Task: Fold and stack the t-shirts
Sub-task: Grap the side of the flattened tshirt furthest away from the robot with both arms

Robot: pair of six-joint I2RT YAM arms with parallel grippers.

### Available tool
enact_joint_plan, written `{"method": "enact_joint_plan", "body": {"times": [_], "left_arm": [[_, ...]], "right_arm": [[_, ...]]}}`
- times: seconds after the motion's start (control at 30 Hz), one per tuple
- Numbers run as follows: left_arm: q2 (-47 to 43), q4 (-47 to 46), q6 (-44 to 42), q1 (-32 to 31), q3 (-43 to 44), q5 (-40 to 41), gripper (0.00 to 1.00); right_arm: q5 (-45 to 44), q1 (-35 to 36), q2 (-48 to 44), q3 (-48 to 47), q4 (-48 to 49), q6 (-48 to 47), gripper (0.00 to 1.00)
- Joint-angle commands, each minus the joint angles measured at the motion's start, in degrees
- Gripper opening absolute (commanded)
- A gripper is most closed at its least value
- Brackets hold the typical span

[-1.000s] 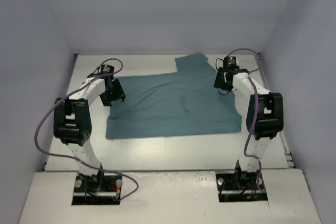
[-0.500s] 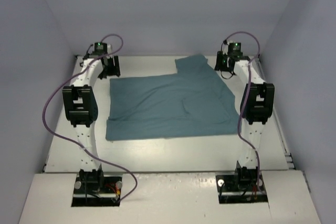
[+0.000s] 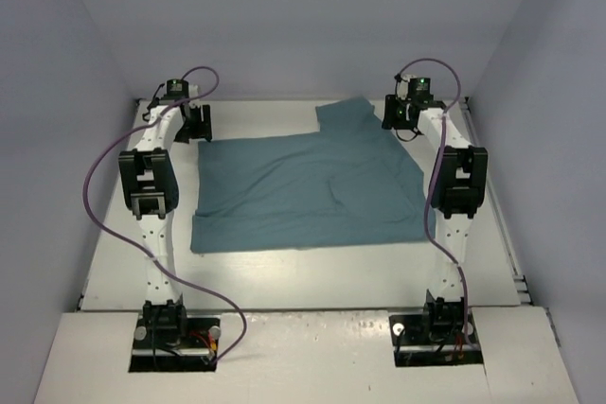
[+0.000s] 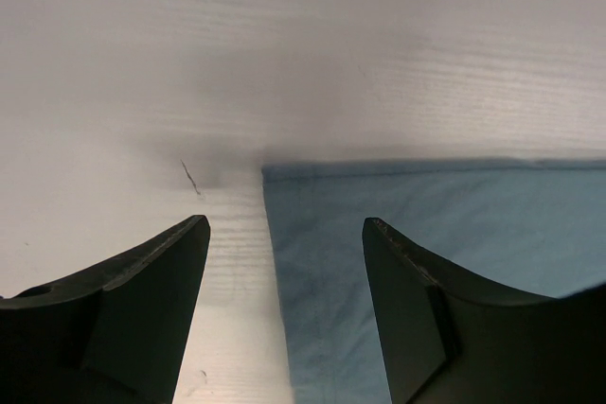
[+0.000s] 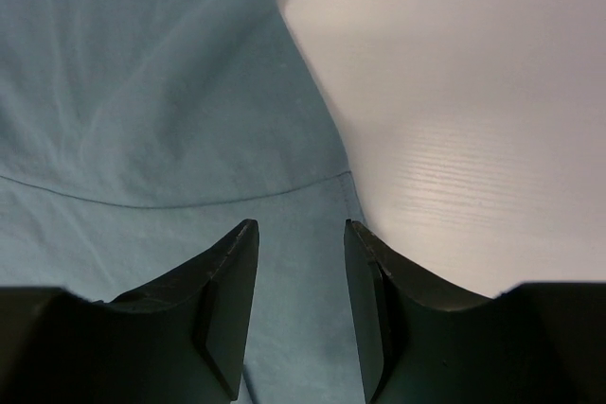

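L gripper (image 4: 284, 224) jaws are wide apart, w/ nothing betw. them. The wrist view shows the far-left corner of the shirt (image 3: 312, 191) lying under the gap, w/ bare table (image 3: 284, 276) to the left and beyond. Can't tell if the tips touch cloth. R gripper (image 5: 300, 226) jaws are also apart, gap narrower than L's, holding nothing. They sit over the shirt's right edge, where a curved seam crosses the cloth just beyond the tips; table shows on the right.

Vs 1 s ago: both arms were bent w/ elbows out, and the grippers hung partway down the shirt's left and right sides. Now both arms stretch up toward the far end, w/ L gripper at the shirt's far-left corner and R gripper at the far right by the sleeve. Vs 0.5 s ago there is only a slight shift. The shirt hasn't moved: it lies spread flat mid-table, approx. rectangular, one sleeve sticking out toward the far edge, a small crease near centre, and the near hem running left to right.
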State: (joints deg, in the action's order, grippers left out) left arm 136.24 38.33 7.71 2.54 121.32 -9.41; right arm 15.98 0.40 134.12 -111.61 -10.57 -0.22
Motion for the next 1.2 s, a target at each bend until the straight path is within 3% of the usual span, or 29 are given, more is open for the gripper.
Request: {"method": "enact_joint_plan", "body": {"times": [0.0,0.5,0.8,0.93,1.07,1.17], "left_arm": [[0.9,-0.9,-2.1,0.8,4.7,-1.0,0.63],[4.8,-0.9,-3.6,0.8,7.5,-7.3,0.51],[4.7,-0.9,-4.0,0.8,6.7,-8.9,0.33],[4.6,-0.9,-4.0,0.9,6.6,-9.9,0.33],[4.1,-0.8,-4.0,1.2,6.1,-10.5,0.42],[3.9,-0.9,-4.2,1.6,5.4,-11.1,0.43]], "right_arm": [[1.6,-1.0,0.3,-3.2,1.4,-1.9,0.39],[5.2,-3.0,5.7,-5.7,1.3,-2.6,0.4],[11.0,-3.0,9.3,-8.5,1.3,-1.9,0.4],[13.3,-2.9,10.5,-9.0,1.3,-1.3,0.39],[13.8,-3.0,10.5,-8.5,1.3,-1.2,0.37],[13.8,-3.0,10.4,-8.2,1.2,-1.3,0.34]]}}
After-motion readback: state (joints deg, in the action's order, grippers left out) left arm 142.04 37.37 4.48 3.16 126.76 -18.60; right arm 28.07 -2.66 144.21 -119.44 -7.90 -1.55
